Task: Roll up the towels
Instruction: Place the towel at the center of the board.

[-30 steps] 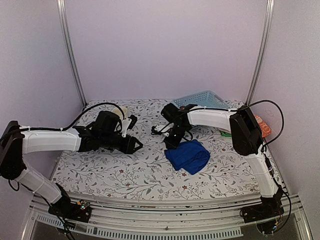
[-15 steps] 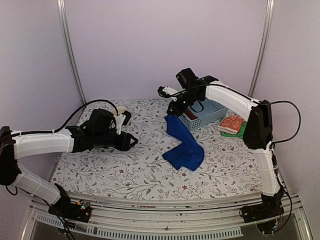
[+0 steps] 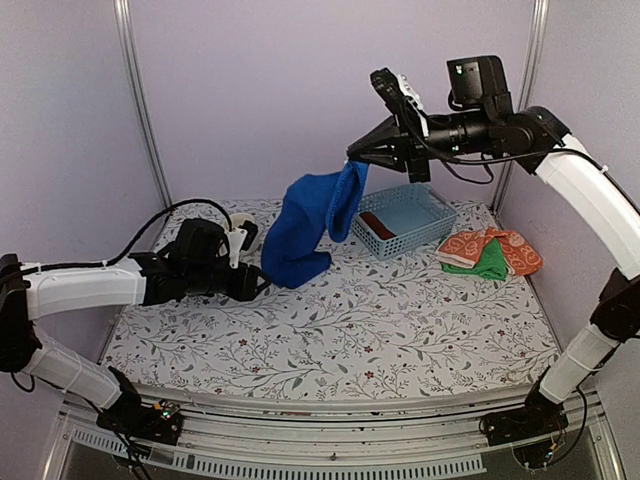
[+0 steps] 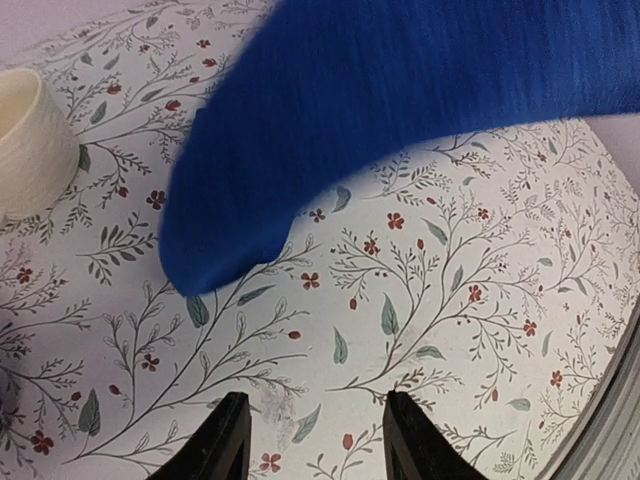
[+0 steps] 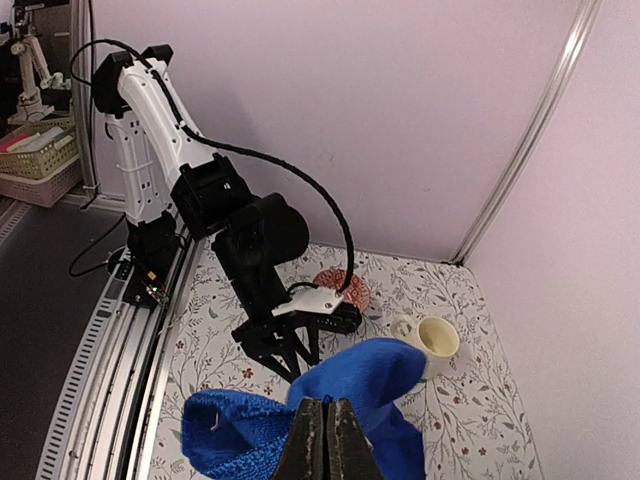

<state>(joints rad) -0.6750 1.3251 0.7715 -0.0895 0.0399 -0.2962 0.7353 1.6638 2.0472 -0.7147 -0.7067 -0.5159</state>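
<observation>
Top external view: blue towel (image 3: 310, 225) hung lengthwise above the table (image 3: 400, 320) from the right tool (image 3: 358, 155) clenched on its top corner, free lower end just beside the parted, empty left tool (image 3: 262, 284).

Right gripper (image 3: 358, 157) is way up high at the far side, pinched tight on a corner of the blue towel (image 3: 308, 232). The towel hangs down to its left in a bunched drape. The bottom end reaches down to the table (image 3: 400, 330), just beside the left gripper (image 3: 256, 284), which sits low on the left. The basket (image 3: 405, 240) at the far right has a brown towel (image 3: 377, 222) in it. An orange towel (image 3: 518, 252) and a green towel (image 3: 488, 266) lie overlapped just right of it.
</observation>
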